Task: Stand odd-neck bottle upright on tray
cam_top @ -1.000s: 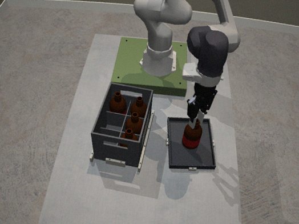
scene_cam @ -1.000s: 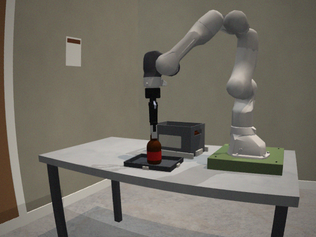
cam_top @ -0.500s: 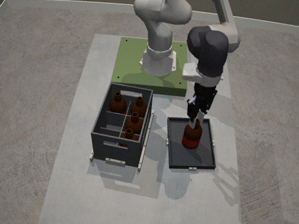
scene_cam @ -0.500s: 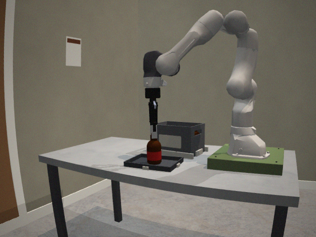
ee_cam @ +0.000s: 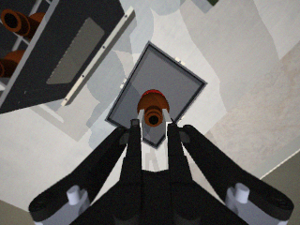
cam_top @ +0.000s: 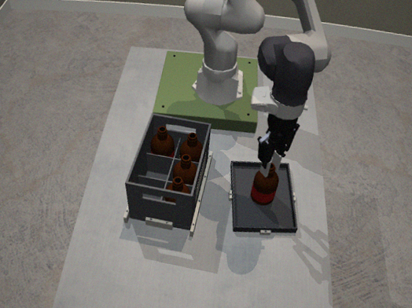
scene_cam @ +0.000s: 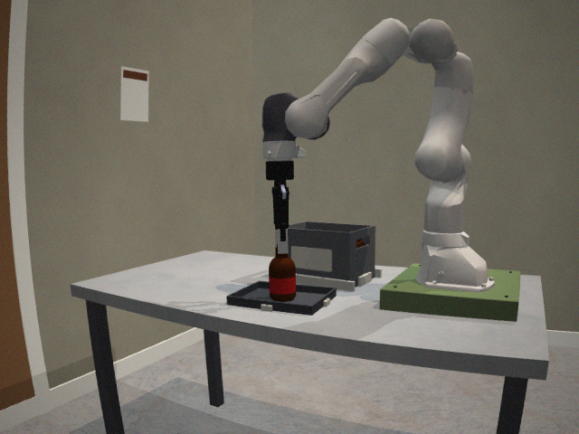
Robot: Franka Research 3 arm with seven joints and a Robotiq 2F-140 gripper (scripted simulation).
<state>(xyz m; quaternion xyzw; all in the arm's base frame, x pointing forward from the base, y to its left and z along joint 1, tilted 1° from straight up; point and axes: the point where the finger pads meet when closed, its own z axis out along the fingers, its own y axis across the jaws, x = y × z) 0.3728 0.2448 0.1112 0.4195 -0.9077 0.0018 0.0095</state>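
A brown bottle with a red label [cam_top: 264, 187] [scene_cam: 281, 276] [ee_cam: 153, 101] stands upright on the dark tray [cam_top: 271, 219] [scene_cam: 247, 295] [ee_cam: 183, 80], its base on the tray floor. My gripper [cam_top: 265, 169] [scene_cam: 280, 248] [ee_cam: 153, 115] comes straight down from above and is shut on the bottle's neck just below the opening. The dark crate [cam_top: 159, 205] [scene_cam: 345, 254] [ee_cam: 42, 89] stands left of the tray. Several brown bottles stand upright in its cells, among them one at the back left [cam_top: 163, 141], one at the back right [cam_top: 191, 146] and one in the middle right [cam_top: 184, 168].
The arm's green base plate [cam_top: 177, 81] [scene_cam: 449, 298] lies behind the crate and tray. Small pale stops [cam_top: 158, 222] sit against the crate's and tray's edges. The grey table [scene_cam: 421, 341] ends a little to the right of the tray.
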